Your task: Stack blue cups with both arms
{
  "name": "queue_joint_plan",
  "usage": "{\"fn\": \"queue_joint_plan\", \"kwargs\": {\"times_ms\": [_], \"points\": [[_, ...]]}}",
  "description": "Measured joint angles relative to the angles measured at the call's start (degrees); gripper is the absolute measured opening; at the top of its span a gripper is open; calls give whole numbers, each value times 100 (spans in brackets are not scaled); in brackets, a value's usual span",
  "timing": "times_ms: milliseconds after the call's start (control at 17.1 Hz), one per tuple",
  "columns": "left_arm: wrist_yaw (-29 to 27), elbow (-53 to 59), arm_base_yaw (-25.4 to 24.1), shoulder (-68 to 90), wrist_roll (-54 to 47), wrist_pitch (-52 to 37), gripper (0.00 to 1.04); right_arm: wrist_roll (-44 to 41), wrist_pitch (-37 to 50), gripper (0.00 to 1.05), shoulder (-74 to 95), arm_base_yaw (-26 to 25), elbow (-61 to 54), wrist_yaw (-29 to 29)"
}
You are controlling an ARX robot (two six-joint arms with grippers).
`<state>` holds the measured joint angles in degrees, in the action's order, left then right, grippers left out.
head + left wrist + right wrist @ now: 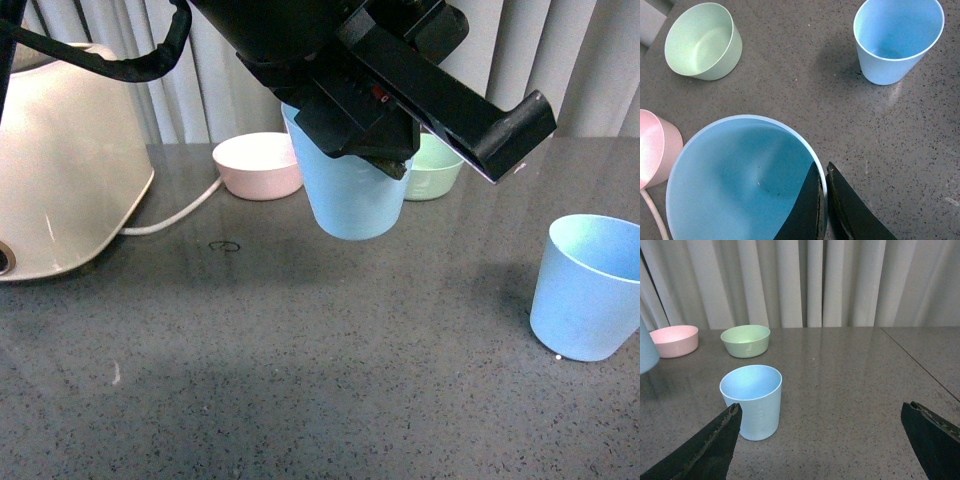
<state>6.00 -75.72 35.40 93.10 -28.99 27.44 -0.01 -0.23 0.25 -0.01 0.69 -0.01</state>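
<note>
One cup is in the air above the table, mouth up. The left gripper is clamped on its rim: in the left wrist view one finger is inside the wall and the other is outside, and they are pressed close together. In the front view this cup hangs before the gap between the pink bowl and the green bowl.

The second cup stands upright and empty on the table at the right side, well apart from the first one.

The right gripper holds nothing, and its jaws are wide apart. In its wrist view the second cup shows between the two fingers, nearer to one of them and not touching it.

Both bowls stand at the far side of the table, near the curtain. At the left there is a cream appliance with a white cable lying on the table.
</note>
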Motion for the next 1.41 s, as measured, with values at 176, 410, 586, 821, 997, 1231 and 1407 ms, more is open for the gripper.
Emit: {"fn": "queue_joint_plan", "kwargs": {"times_ms": [176, 410, 586, 821, 997, 1231, 1407], "points": [[125, 35, 46, 238, -42, 114, 2, 0, -2, 98, 0, 0, 0, 0], [308, 37, 105, 560, -83, 269, 2, 0, -2, 98, 0, 0, 0, 0], [354, 33, 118, 629, -105, 269, 2, 0, -2, 98, -2, 0, 0, 0], [334, 339, 297, 505, 55, 498, 2, 0, -2, 98, 0, 0, 0, 0], [623, 275, 229, 479, 20, 485, 2, 0, 0, 98, 0, 0, 0, 0], [540, 275, 66, 479, 24, 343, 2, 0, 0, 98, 0, 0, 0, 0], [564, 275, 146, 481, 26, 332, 2, 0, -2, 98, 0, 0, 0, 0]]}}
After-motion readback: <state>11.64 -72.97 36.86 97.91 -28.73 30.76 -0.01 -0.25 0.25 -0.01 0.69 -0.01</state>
